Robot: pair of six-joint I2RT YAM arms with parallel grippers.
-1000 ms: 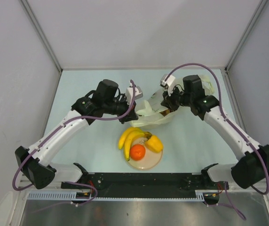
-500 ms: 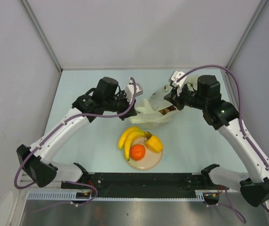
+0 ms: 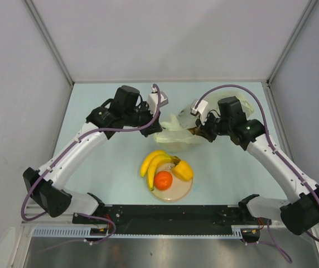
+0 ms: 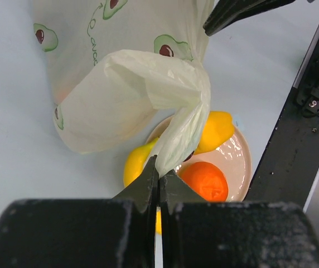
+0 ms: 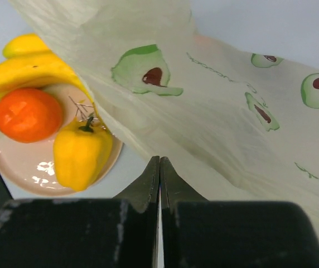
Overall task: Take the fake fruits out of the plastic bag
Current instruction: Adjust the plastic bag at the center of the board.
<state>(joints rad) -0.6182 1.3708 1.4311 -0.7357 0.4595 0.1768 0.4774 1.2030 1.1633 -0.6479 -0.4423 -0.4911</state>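
Top external view shows me three fake fruits [image 3: 170,171] out of the bag and sitting on the round plate [image 3: 180,195]. The banana bunch [image 3: 153,162] lies over the plate's far left rim. The orange [image 3: 163,180] sits near the plate's middle. The yellow fruit [image 3: 183,170] with a dark stem is on the plate's right side, touching the orange.

Just past the plate's far side is the plastic bag [image 3: 177,135], all crumpled, pale and see-through, with little avocado pictures on it. I cannot see into it from any camera.

My left claw [image 4: 158,177] is up past the plate's far left side. Its two fingers are pressed together on a twisted strip of the bag, and the plate shows below that strip. My right claw [image 5: 159,163] is up past the plate's far right side. Its fingers are pressed tight together, with the tips right at the bag's edge. I cannot tell if any plastic is caught between them.

The plate rests on the pale blue table [image 3: 104,167].
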